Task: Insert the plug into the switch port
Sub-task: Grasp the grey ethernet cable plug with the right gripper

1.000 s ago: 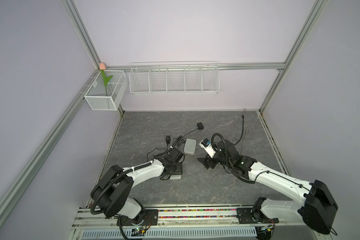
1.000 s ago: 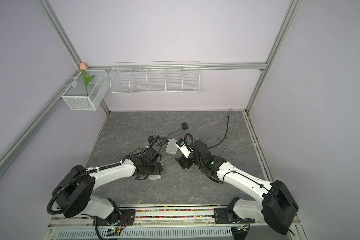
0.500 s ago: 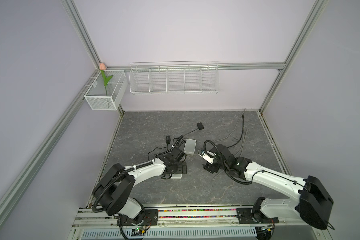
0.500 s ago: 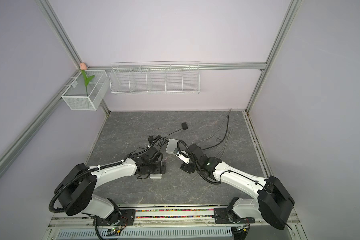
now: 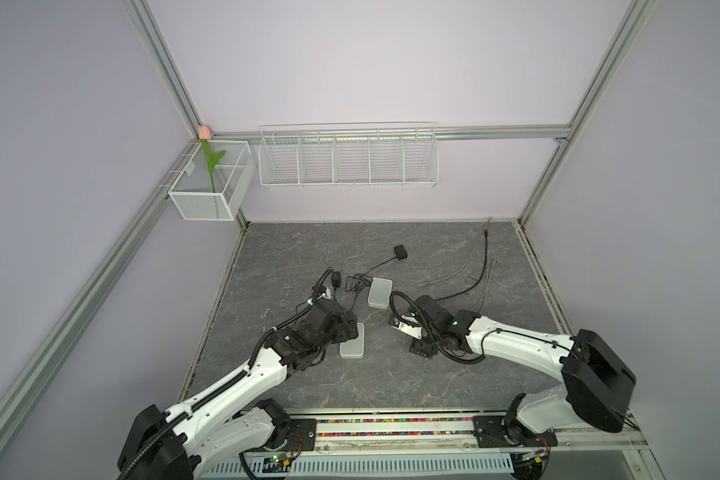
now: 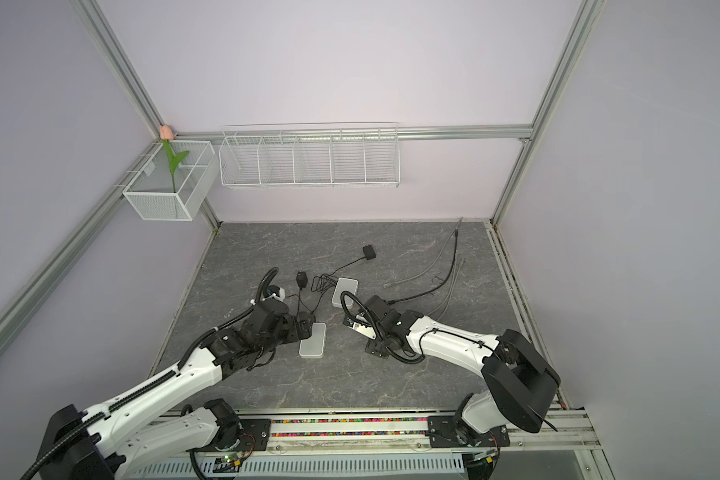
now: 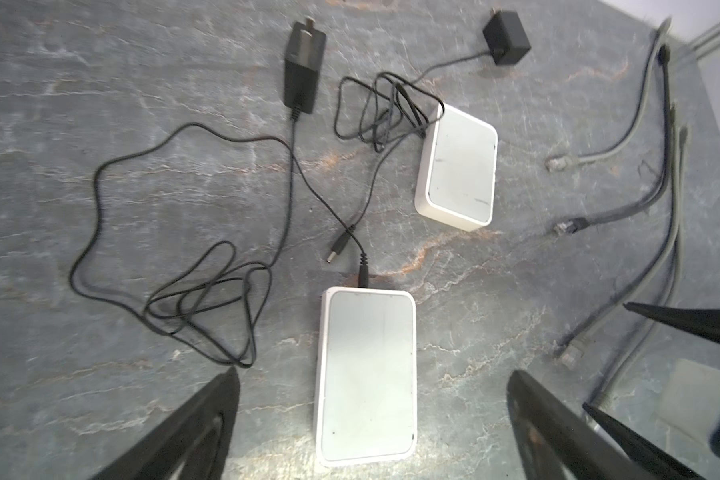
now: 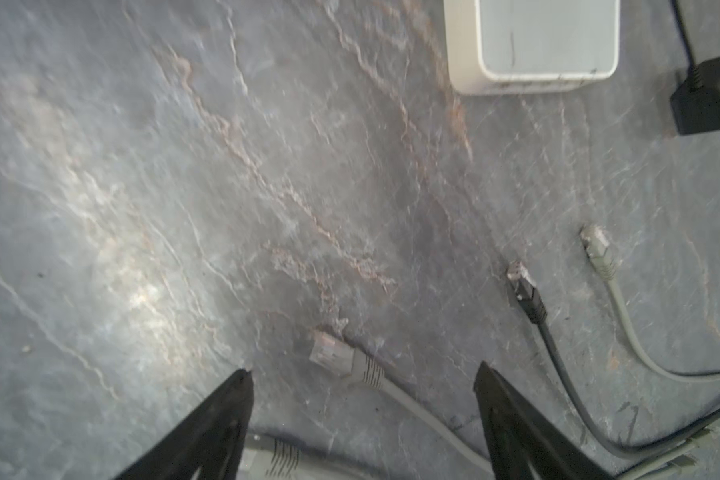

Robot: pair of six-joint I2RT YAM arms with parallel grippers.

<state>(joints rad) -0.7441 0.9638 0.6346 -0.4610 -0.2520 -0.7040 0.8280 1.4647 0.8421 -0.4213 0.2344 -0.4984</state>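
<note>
"On the grey stone-patterned table (image 5: 292,257), where is the plug, and which arm is nearer?"

"A grey Ethernet plug (image 8: 329,353) lies flat on the table just ahead of the right gripper (image 8: 362,370), in line with the gap between its two black fingers. The right arm is much the nearer."

"How does the plug lie?"

"Aslant. Its clear tip points away from the wrist and its cable trails back beneath it. The long axis runs closer to the line from finger to finger than to the line of reach. I judge the wrist needs a turn before it closes."

"And the grippers?"

"The right gripper's fingers are spread wide, holding nothing and touching nothing that I can make out. The left gripper (image 7: 373,374) is spread as wide and is empty. It is poised over a white switch (image 7: 366,415), and a black barrel power plug (image 7: 362,276) appears seated in that switch's end. A second white switch (image 8: 545,41) lies beyond the Ethernet plug, well apart from it. No network ports show, so I cannot tell which switch is meant."
</note>
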